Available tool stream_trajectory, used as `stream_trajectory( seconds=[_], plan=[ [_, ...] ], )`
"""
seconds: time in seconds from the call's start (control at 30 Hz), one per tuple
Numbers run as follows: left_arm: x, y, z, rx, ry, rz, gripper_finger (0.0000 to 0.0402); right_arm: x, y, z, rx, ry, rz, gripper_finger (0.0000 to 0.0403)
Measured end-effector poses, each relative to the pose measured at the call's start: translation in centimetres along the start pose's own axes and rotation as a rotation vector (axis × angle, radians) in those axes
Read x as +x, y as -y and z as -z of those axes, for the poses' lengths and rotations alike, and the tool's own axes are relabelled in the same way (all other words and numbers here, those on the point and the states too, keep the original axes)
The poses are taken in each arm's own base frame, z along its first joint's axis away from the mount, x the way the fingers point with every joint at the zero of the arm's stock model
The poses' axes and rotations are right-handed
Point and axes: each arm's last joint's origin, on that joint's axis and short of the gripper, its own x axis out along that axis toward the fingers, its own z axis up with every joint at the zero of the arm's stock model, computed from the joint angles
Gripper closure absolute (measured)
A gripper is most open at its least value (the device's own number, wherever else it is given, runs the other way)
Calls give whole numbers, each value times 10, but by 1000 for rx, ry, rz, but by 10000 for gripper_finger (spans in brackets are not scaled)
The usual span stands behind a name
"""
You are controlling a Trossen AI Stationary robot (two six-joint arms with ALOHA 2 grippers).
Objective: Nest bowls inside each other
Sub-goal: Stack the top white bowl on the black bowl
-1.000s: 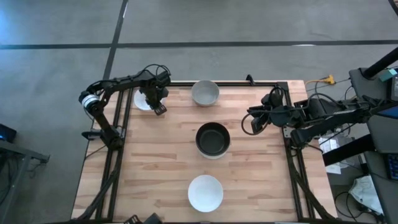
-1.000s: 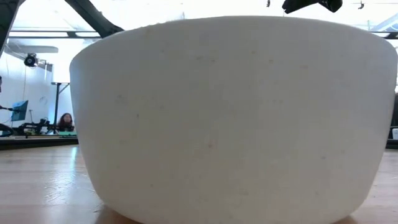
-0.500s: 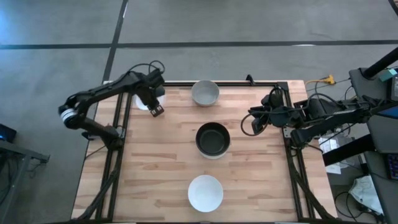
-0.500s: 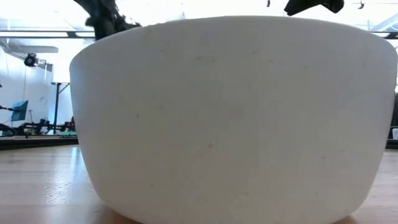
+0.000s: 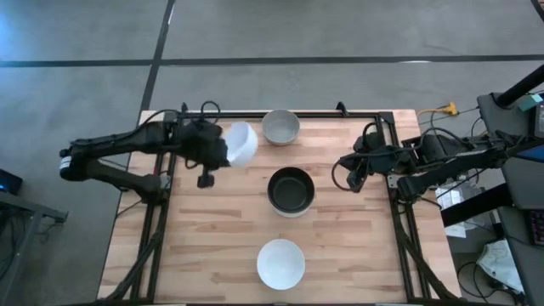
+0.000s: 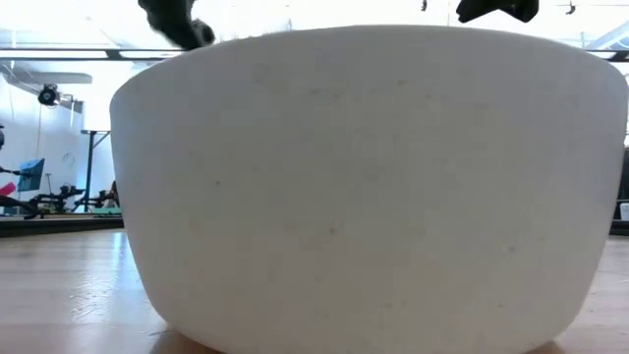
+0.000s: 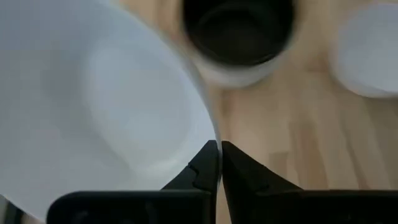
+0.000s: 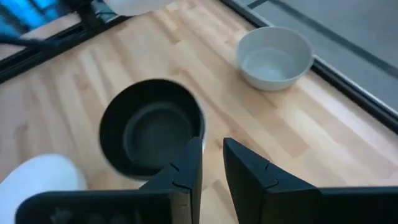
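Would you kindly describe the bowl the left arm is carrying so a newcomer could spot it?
On the wooden table, look toward the far left corner. There the left gripper holds a white bowl by its rim. Unlike the other bowls, it is tipped on its side.

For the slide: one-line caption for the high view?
Left pincer carries a tilted white bowl toward the black bowl mid-table, right pincer idle.

Left arm reaching in from the table's left edge, left gripper (image 5: pixel 223 149) pinched tight on the rim of a white bowl (image 5: pixel 241 143), right arm waiting at the right edge, right gripper (image 5: pixel 350 174) slightly apart
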Motion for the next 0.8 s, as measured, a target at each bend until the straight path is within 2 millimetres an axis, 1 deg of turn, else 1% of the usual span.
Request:
stream_trajectory(
  seconds=[0.07, 0.13, 0.2, 0.3, 0.4, 0.5, 0.6, 0.8],
  plan=[
    [-4, 10, -13, 125, 43, 30, 400, -2, 0, 0, -23, -6, -35, 342],
    [-5, 17, -27, 205, 78, 49, 400, -7, 2, 0, -41, -1, -79, 343],
    [-5, 19, -43, 239, 104, 52, 400, -15, 5, -1, -41, 35, -141, 344],
    [-3, 21, -68, 260, 124, 58, 400, -29, 13, -2, -9, 134, -239, 344],
    [2, 23, -91, 328, 146, 60, 400, -43, 24, 4, 37, 215, -329, 344],
    [12, 26, -112, 402, 157, 67, 400, -53, 36, 14, 105, 245, -401, 344],
    [23, 31, -129, 454, 140, 85, 401, -56, 46, 24, 169, 245, -429, 344],
    [48, 44, -146, 604, -21, 169, 401, -59, 57, 38, 205, 251, -449, 344]
  ],
)
